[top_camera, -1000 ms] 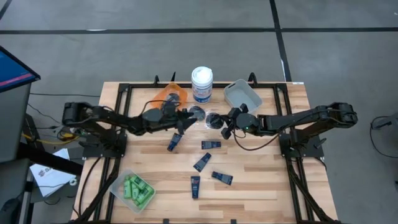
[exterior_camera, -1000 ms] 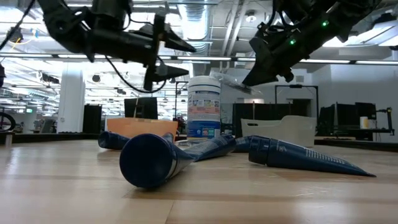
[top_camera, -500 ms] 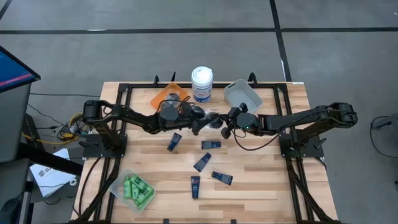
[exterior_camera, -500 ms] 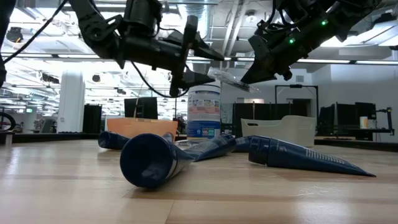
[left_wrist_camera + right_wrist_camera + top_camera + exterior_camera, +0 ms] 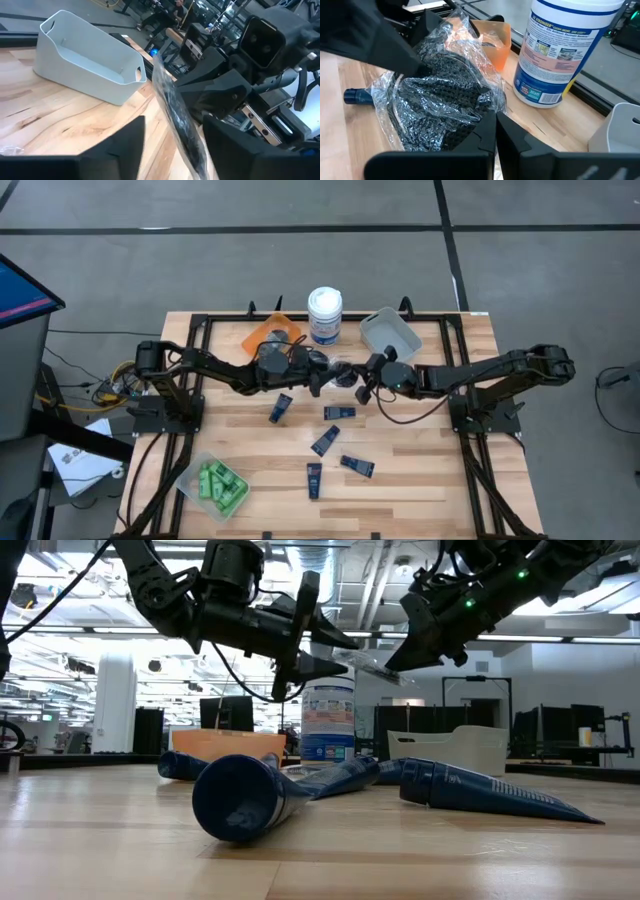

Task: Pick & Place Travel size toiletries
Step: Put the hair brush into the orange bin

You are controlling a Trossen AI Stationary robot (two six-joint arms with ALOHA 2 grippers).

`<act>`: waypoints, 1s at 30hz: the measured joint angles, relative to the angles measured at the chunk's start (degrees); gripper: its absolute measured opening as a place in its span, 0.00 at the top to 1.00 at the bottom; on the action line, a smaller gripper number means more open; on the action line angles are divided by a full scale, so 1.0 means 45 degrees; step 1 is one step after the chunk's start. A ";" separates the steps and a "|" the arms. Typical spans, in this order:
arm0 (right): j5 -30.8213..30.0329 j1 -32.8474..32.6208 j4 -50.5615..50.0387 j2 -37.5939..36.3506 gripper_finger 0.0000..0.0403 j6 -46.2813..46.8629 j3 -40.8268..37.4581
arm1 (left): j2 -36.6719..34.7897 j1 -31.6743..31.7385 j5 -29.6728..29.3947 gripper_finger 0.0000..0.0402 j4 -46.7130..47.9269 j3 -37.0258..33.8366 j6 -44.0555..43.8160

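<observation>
Left end effector [image 5: 322,372] has reached the wrapped mesh pad, half open; right end effector [image 5: 492,132] pinches it shut. Close gently.

Grey concrete floor [image 5: 300,270] all around the pale wooden worktop [image 5: 420,470], crossed by dark lines. Beyond the worktop in the low view, an open hall with bright strip lights [image 5: 590,639] overhead, a white pillar [image 5: 115,700] and dark monitors [image 5: 225,712]. Left of the worktop, a blue panel [image 5: 20,290] and white papers [image 5: 85,455].
</observation>
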State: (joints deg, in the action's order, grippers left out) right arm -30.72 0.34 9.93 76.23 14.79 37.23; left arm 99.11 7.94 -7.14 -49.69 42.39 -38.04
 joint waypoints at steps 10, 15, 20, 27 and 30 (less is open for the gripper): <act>0.0073 -0.0001 0.0059 0.0000 1.00 -0.0941 0.0000 | 0.0000 0.0004 0.0365 0.91 0.0014 0.0000 0.0049; 0.0144 -0.0001 0.0135 0.0000 0.95 -0.1464 -0.0005 | 0.0000 0.0010 0.0476 0.96 0.0010 -0.0005 0.0128; 0.0223 -0.0099 0.0146 -0.0052 0.78 -0.2037 -0.0005 | -0.0013 0.0015 0.0546 0.94 0.0006 -0.0005 0.0465; 0.0180 -0.0796 0.0146 -0.0875 0.48 -0.2387 -0.0005 | -0.1242 0.0459 0.0561 0.96 0.1883 -0.0005 0.1560; 0.0179 -0.1177 0.0083 -0.1377 0.39 -0.2390 -0.0005 | -0.2384 0.0618 -0.0442 0.96 0.3782 0.0005 0.2300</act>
State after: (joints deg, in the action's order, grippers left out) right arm -29.91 -4.95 10.31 70.03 4.03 37.21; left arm 88.38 10.73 -9.12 -32.67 42.41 -27.69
